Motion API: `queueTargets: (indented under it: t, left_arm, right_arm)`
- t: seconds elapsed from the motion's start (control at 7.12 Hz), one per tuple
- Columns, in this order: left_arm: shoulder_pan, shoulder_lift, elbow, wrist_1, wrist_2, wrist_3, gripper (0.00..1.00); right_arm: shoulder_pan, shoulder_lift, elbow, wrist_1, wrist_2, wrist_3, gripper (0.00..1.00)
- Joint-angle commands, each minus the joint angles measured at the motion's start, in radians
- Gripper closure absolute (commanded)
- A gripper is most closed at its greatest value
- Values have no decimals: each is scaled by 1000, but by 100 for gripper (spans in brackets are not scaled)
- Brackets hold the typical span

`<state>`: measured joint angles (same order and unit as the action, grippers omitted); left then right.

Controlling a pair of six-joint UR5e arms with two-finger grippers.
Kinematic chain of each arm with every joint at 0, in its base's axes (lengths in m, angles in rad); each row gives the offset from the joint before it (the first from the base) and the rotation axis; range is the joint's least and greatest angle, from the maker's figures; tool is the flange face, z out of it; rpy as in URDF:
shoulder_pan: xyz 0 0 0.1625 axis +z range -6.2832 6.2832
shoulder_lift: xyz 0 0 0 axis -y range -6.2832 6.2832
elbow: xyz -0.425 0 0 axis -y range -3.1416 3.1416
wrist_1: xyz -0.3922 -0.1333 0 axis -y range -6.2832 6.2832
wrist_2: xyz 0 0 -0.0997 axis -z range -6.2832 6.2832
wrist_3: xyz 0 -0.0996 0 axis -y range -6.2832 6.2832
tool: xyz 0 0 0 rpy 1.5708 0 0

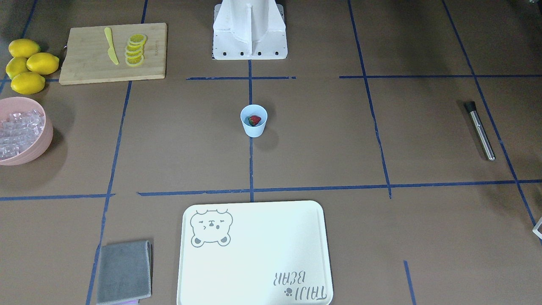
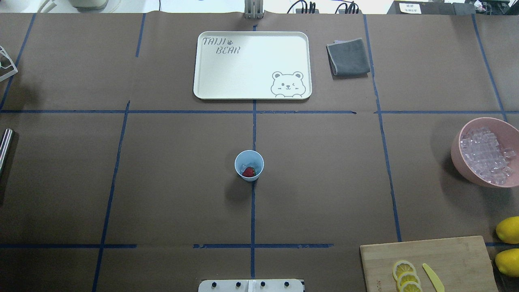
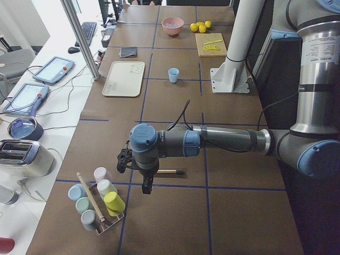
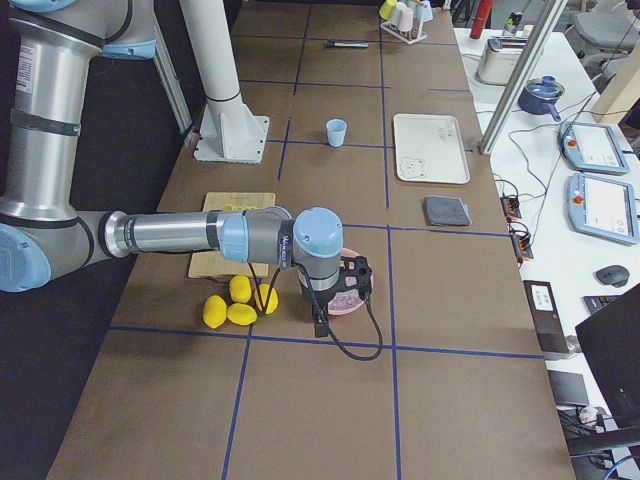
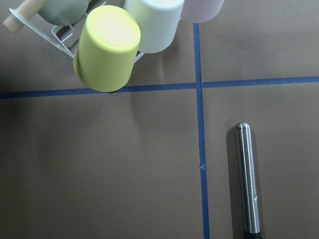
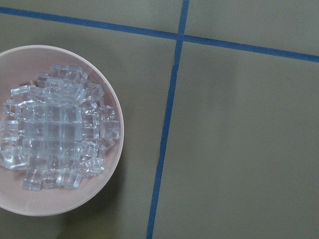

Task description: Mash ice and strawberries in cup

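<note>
The light-blue cup point(image 1: 254, 123) point(image 2: 249, 162) stands at the table's centre with a red strawberry point(image 1: 254, 120) point(image 2: 249, 172) inside and a few pale bits of ice point(image 2: 245, 166) beside it. More ice point(image 6: 60, 132) fills a pink bowl point(image 2: 466, 162) at the table's right end. My right gripper point(image 4: 320, 325) hangs over that bowl's edge, and its jaws are open. My left gripper point(image 3: 146, 187) hovers at the other end of the table, beside a metal rod point(image 5: 247, 181) point(image 1: 480, 130) lying flat. It is open. Neither wrist view shows fingers.
A rack of upturned cups point(image 5: 107, 47) sits close to the left gripper. Whole lemons point(image 1: 27, 65) and a cutting board point(image 1: 84, 63) with lemon slices point(image 1: 135, 50) and a yellow knife point(image 1: 111, 51) lie near the bowl. A white tray point(image 2: 211, 81) and a grey cloth point(image 2: 348, 56) lie beyond the cup.
</note>
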<state>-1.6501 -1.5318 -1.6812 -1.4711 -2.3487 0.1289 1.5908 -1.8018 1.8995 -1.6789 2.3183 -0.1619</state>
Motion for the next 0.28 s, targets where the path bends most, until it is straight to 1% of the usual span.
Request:
queueTargets:
  t: [0.0, 0.14]
  left_arm:
    - [0, 2, 0, 0, 0, 0, 0]
    - [0, 4, 1, 2, 0, 0, 0]
  right_arm:
    - [0, 1, 3, -1, 1, 5, 0]
    - [0, 1, 3, 1, 1, 5, 0]
